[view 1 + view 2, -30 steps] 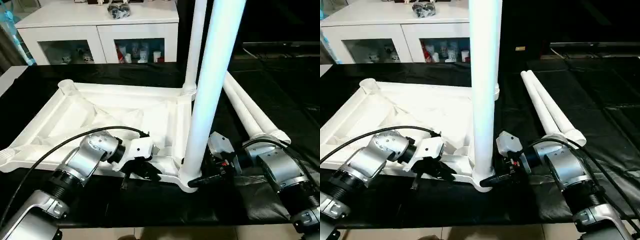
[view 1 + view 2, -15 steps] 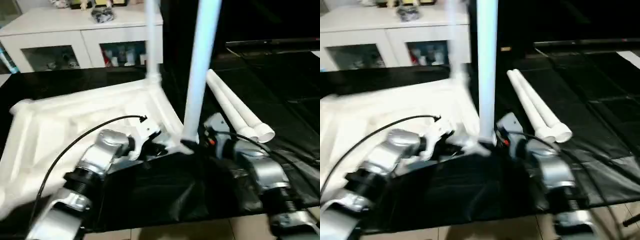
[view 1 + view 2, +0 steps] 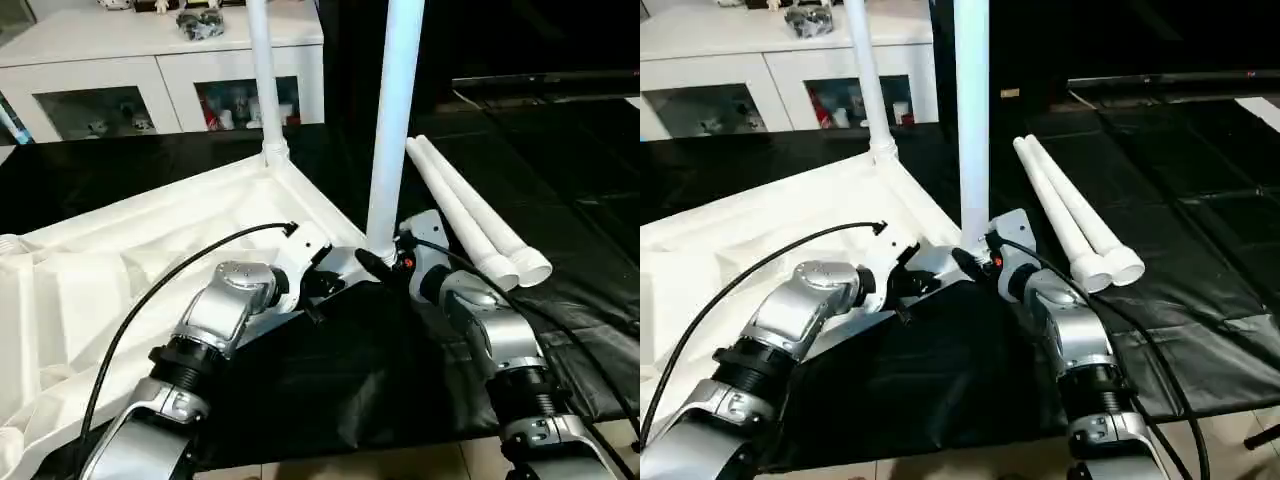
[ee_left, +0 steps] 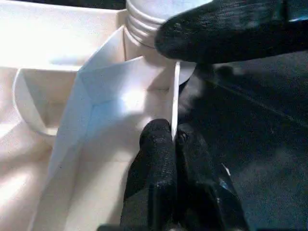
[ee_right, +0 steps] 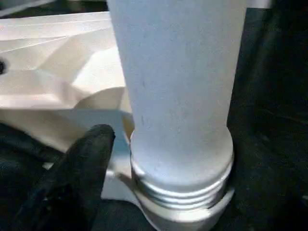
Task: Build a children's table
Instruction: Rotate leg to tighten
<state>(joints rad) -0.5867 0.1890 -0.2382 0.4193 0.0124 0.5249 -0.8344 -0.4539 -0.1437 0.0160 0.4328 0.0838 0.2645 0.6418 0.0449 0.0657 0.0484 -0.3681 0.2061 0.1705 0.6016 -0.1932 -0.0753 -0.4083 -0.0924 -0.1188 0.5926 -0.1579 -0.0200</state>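
The left gripper (image 4: 173, 144) stays pinched on the tabletop (image 3: 120, 270) rim beside the near upright leg (image 3: 392, 120); the right gripper (image 3: 385, 268), jaws spread, flanks its base. The tabletop has swung round, bringing unfitted sockets nearer; beyond, two spare legs (image 3: 470, 215) lie waiting.

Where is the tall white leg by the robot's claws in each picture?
Left eye view: tall white round plastic leg, upright, right of middle.
Right eye view: upright, middle.
Left wrist view: its foot, beyond the left claw's fingers pinching the white tabletop rim.
Right wrist view: close up, straight ahead.
Shared landmark: threaded ring at its foot.
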